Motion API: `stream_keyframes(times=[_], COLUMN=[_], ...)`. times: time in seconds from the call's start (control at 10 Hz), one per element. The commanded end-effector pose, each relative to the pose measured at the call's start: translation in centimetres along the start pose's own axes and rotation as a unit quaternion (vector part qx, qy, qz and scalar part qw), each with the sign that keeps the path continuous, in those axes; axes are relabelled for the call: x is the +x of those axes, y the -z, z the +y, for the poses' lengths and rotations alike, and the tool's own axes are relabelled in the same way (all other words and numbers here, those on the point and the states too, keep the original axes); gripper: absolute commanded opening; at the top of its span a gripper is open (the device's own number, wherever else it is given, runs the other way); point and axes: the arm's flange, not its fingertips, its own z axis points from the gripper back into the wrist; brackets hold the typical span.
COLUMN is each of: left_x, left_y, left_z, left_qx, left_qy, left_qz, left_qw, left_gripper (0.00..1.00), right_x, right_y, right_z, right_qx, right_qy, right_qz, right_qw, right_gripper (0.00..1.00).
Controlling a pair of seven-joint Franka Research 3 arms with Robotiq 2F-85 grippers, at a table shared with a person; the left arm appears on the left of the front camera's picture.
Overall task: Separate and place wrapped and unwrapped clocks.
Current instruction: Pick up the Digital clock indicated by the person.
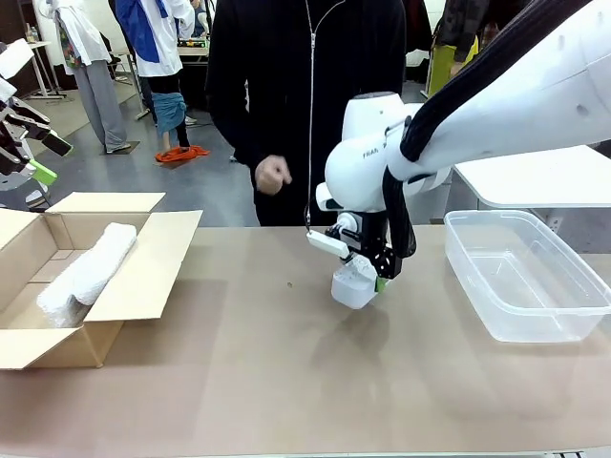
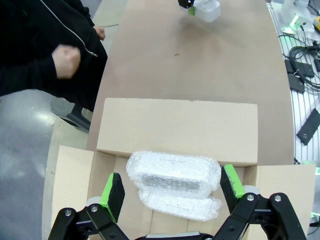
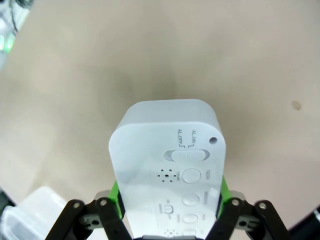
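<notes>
Between the green pads of the right gripper (image 3: pixel 170 212), a bare white rounded-rectangular plastic clock (image 3: pixel 167 165), pads at both its sides, above the brown tabletop (image 1: pixel 286 382), near a clear plastic tub (image 1: pixel 525 277). Farther left, left gripper (image 2: pixel 172 192) spread wide over two whitish bubble-wrapped bundles (image 2: pixel 175 182) inside a brown cardboard box (image 2: pixel 177 125).

Two wrapped clocks (image 1: pixel 88 272) lay in the cardboard box (image 1: pixel 143 277) at tabletop's left edge; tub (image 1: pixel 525 277) at right edge; unwrapped clock (image 1: pixel 355 282) mid-table between.
</notes>
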Motion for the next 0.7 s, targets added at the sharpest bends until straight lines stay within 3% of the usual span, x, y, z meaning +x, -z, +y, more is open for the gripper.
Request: stream_keyframes(times=[0.0,0.1,0.2,0.3,0.4,0.5,0.6], left_x=[-0.1,-0.1,-0.1,-0.1,-0.1,-0.1,-0.1], left_y=[-0.2,-0.2,-0.2,-0.2,-0.2,-0.2,-0.2], left_z=[0.0,0.0,0.0,0.0,0.0,0.0,0.0], left_qx=[-0.001,-0.001,-0.001,-0.001,-0.001,-0.001,-0.001], left_qy=[0.004,0.004,0.004,0.004,0.004,0.004,0.004], left_qz=[0.000,0.000,0.000,0.000,0.000,0.000,0.000], left_qw=[1.000,1.000,1.000,1.000,1.000,1.000,1.000], left_gripper=[1.00,1.00,1.00,1.00,1.00,1.00,1.00], right_x=[1.1,1.5,2.0,2.4,2.7,3.0,3.3], right_y=[-3.0,-4.6,-6.4,-8.0,-9.4,-10.7,-12.0], right_z=[0.4,0.6,0.9,1.1,1.2,1.2,1.3], right_qx=[0.014,0.023,0.039,0.046,0.049,0.056,0.058], right_qy=[0.061,0.080,0.107,0.131,0.158,0.181,0.202], right_qz=[-0.011,-0.003,0.003,0.008,0.016,0.023,0.035], right_qw=[0.998,0.997,0.994,0.990,0.986,0.982,0.977], right_gripper=[0.59,0.39,0.59,0.19,0.39,0.00,0.19])
